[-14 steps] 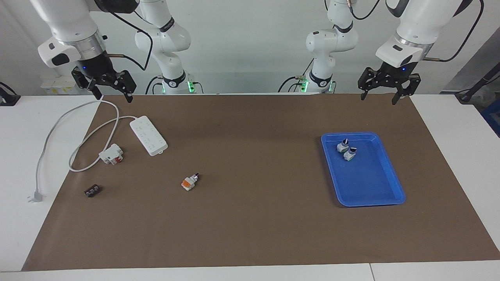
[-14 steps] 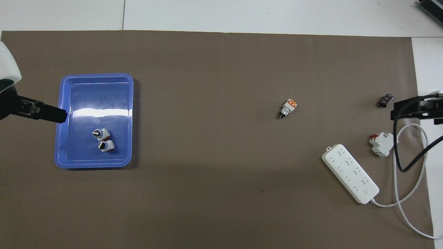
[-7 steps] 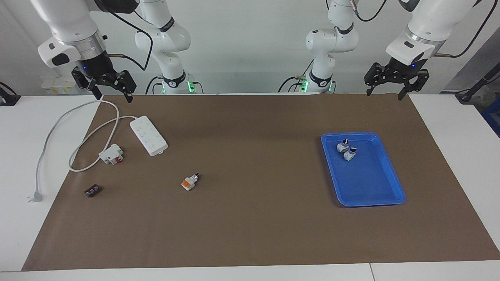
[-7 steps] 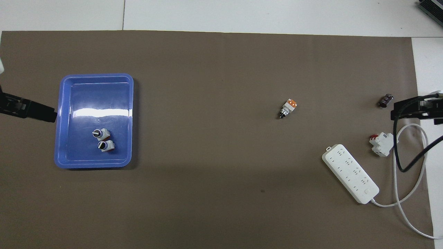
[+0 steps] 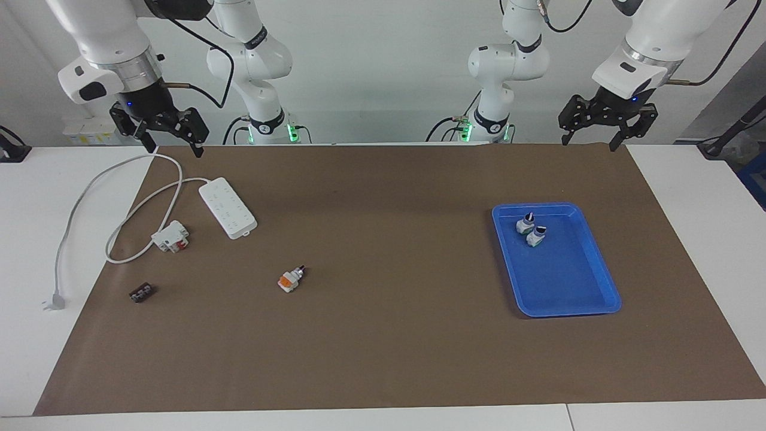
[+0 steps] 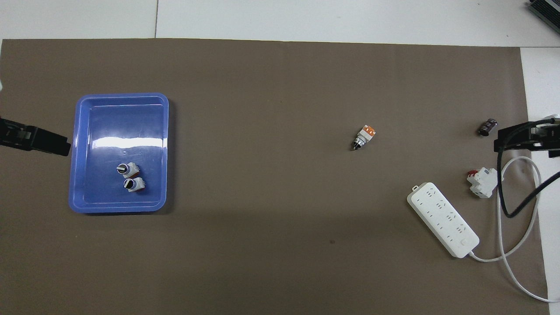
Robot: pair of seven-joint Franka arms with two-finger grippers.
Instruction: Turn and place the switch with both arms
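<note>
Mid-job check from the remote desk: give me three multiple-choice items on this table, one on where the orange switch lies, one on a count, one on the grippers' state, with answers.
1. Where does the orange switch lie?
A. in the blue tray
B. on the brown mat, apart from the tray
C. on the power strip

2. How many switches are in the blue tray?
A. none
B. two
C. four

3. What state are the left gripper and right gripper in?
A. both open and empty, raised over the mat's edge nearest the robots
B. both shut on switches
C. one is holding the tray

Answers:
1 B, it lies on bare mat between the tray and the power strip.
2 B, two green-based switches stand side by side there.
3 A, the fingertips stand apart with nothing between them.
</note>
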